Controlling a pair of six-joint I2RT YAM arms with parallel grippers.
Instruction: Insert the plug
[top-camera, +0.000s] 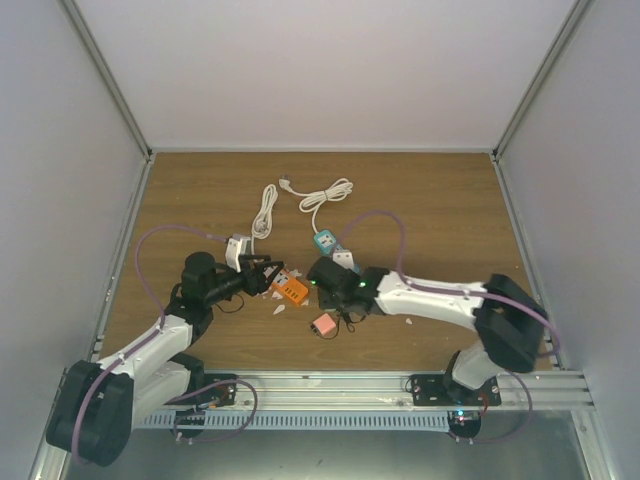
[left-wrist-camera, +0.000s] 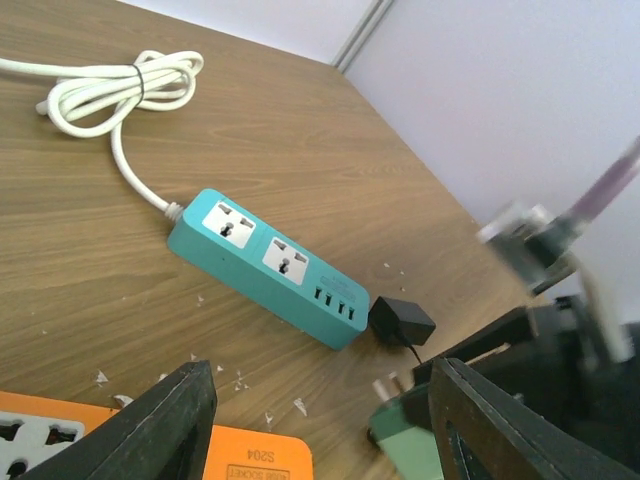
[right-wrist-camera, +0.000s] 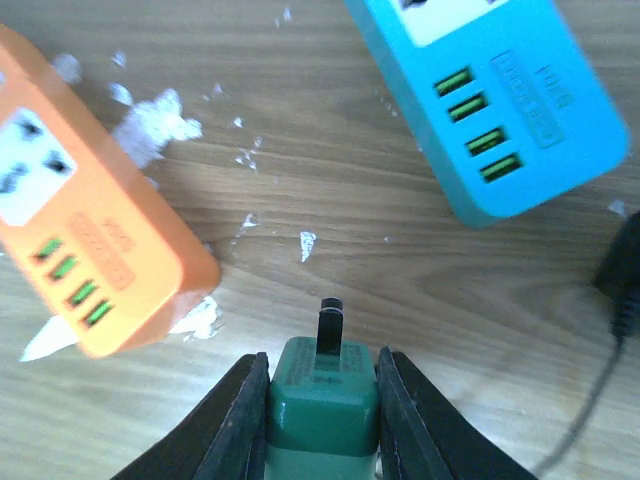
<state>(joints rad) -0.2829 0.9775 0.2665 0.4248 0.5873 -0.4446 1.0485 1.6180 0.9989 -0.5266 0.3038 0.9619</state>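
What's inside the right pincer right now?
A green block is clamped in the right pincer, two prongs sticking out. Its sides are covered by the fingers. The black plug lies unheld beside the teal power strip.

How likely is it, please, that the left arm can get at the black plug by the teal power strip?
Probably no, not directly: the left fingers stand open and empty, but the right fingers, gripping a green adapter, sit between them and the black plug.
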